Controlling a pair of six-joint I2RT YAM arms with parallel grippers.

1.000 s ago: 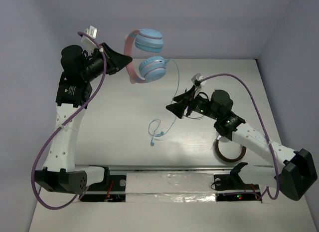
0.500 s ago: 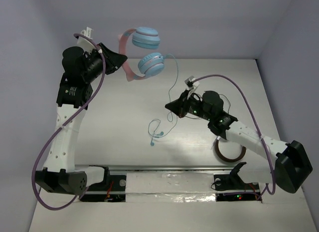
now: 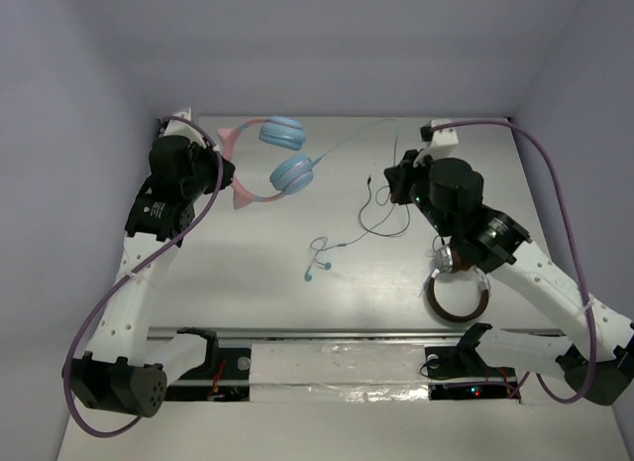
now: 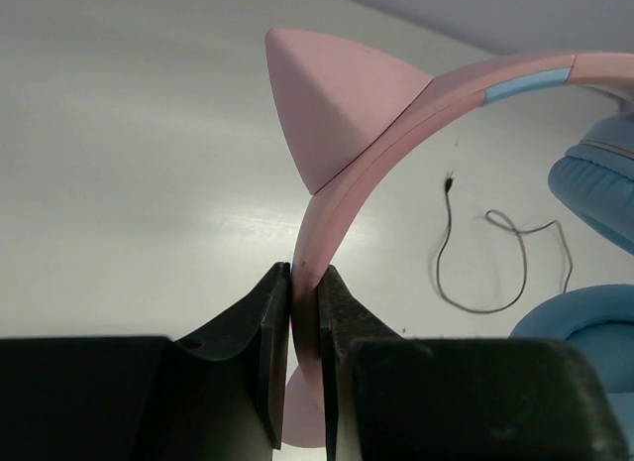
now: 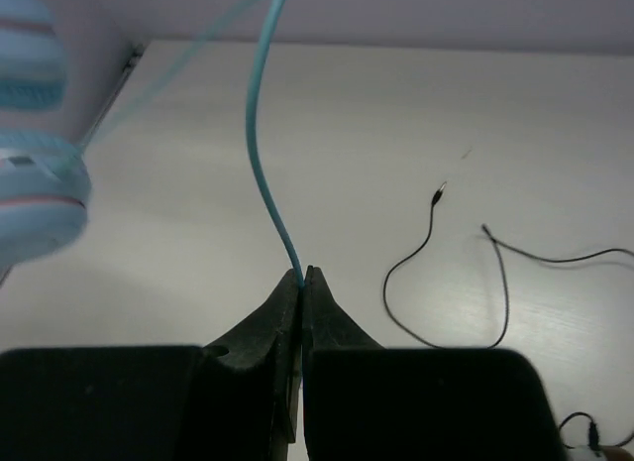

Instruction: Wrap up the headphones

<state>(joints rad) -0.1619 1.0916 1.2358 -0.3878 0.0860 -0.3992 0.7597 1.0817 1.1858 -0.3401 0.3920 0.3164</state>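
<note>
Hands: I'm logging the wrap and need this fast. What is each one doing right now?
Left hand: closed on the pink headband of the headphones.
Right hand: closed on the light-blue cable.

The headphones [image 3: 287, 172] are held by the pink headband in the closed left tool [image 3: 226, 172], at the far left of the surface [image 3: 248, 273]. The blue cable [image 3: 347, 144] is stretched from the earcup to the right tool [image 3: 393, 179] and pinched there. Its free end is seen curled mid-surface. A black cable [image 3: 381, 223] is seen near the right tool.
</note>
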